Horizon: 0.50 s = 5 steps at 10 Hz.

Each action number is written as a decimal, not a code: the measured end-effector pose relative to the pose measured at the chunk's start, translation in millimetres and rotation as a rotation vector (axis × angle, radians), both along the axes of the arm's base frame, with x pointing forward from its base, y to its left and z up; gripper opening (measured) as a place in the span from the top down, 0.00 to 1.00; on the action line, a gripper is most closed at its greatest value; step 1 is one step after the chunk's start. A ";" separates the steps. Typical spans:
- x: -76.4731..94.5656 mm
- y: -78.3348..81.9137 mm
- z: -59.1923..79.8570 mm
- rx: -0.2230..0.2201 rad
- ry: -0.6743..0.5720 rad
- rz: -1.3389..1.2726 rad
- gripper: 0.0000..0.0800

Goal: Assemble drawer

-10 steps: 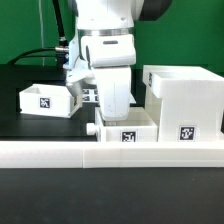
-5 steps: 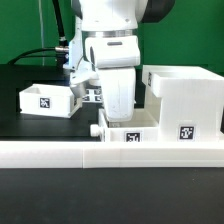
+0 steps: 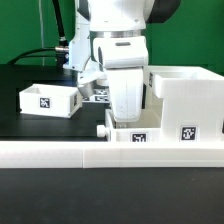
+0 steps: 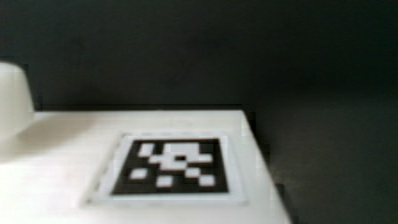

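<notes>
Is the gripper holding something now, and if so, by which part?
It cannot be told for certain. The gripper reaches down into the small tray next to the tall box, but its fingertips are hidden behind the tray's wall.

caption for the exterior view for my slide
Gripper down at a knobbed tray beside the tall box casing, behind the white rail; second tray at the exterior view's left.

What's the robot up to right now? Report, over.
Status: gripper down at near tray, jaws hidden. That tray has its right end just inside casing. Apart, exterior view's left: second tray. No obstruction seen.
</notes>
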<state>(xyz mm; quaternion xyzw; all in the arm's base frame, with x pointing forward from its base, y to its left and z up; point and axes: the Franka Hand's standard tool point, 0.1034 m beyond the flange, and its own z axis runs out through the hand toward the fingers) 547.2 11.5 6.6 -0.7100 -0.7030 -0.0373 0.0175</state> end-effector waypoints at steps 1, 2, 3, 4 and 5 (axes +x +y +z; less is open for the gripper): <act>0.2 -0.8 0.2 0.000 0.000 -0.001 0.95; 0.2 -0.9 0.2 0.000 0.000 -0.002 0.95; 0.3 -1.3 0.2 0.000 -0.002 0.006 0.95; 0.1 -2.0 0.1 -0.002 -0.004 0.023 0.95; 0.1 -1.6 0.1 -0.003 -0.004 0.026 0.95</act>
